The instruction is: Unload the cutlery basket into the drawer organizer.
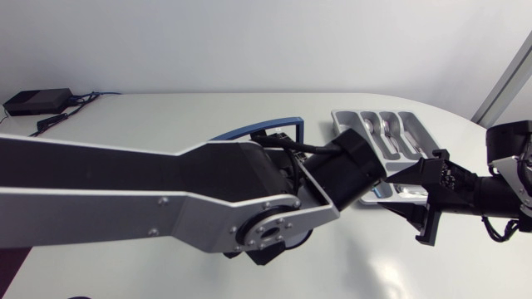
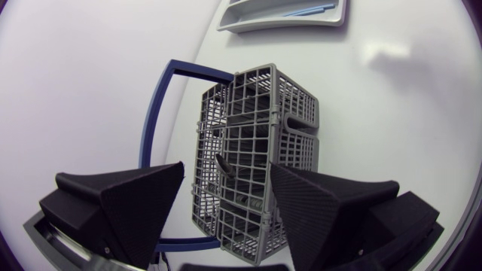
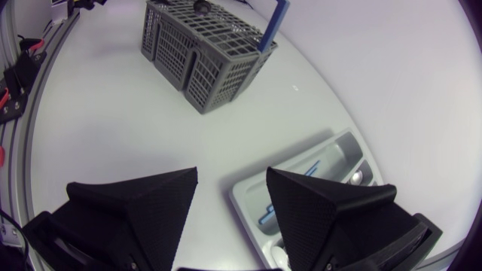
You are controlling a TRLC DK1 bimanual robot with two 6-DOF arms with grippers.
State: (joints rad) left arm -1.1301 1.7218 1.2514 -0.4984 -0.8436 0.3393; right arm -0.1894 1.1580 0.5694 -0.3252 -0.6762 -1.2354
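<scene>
The grey mesh cutlery basket [image 2: 256,150] stands upright with its blue handle [image 2: 162,113] standing up. A dark utensil handle [image 2: 224,165] sticks up inside it. My left gripper [image 2: 226,207] hangs open just above the basket, holding nothing. In the head view my left arm [image 1: 166,191] hides the basket, leaving only the blue handle [image 1: 253,130] showing. The grey drawer organizer [image 1: 341,120] lies at the back right with silver cutlery [image 1: 391,131] in its slots. My right gripper [image 1: 422,201] is open and empty beside the organizer [image 3: 245,197]; the basket [image 3: 203,45] is ahead of it.
A blue-handled piece [image 3: 301,188] and a spoon [image 3: 354,177] lie in the organizer. A black box [image 1: 37,101] with cables sits at the table's back left corner. Bare white tabletop [image 1: 166,116] runs along the back and the front right.
</scene>
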